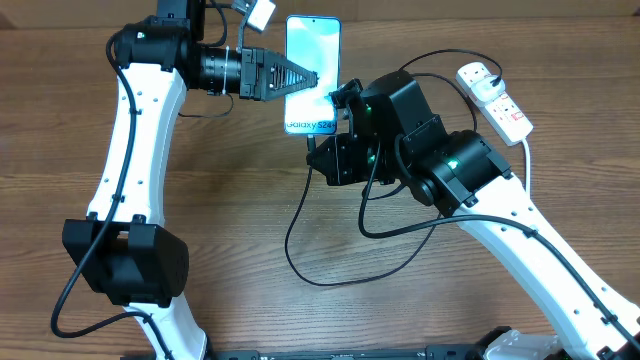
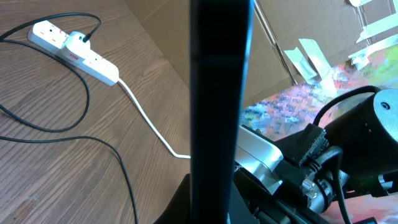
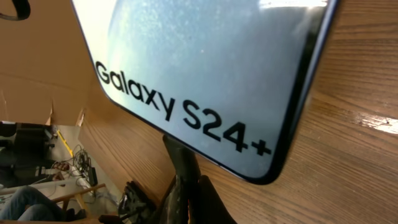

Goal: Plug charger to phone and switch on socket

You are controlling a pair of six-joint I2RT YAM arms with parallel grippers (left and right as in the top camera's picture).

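phone (image 1: 313, 45) – 1 | socket (image 1: 497, 100) – 1 | charger (image 1: 288, 240) – 1 | arms (image 1: 130, 130) – 2

The left arm (image 1: 125, 150) stands well to one side of the phone (image 1: 313, 45), its wrist bent level toward it; the left gripper (image 1: 308, 77) is clamped on the phone's near edge; the right arm (image 1: 540, 240) reaches in from the other side; the right gripper (image 3: 186, 193) sits just under the phone's bottom edge, its dark fingers close together, any gap unclear.
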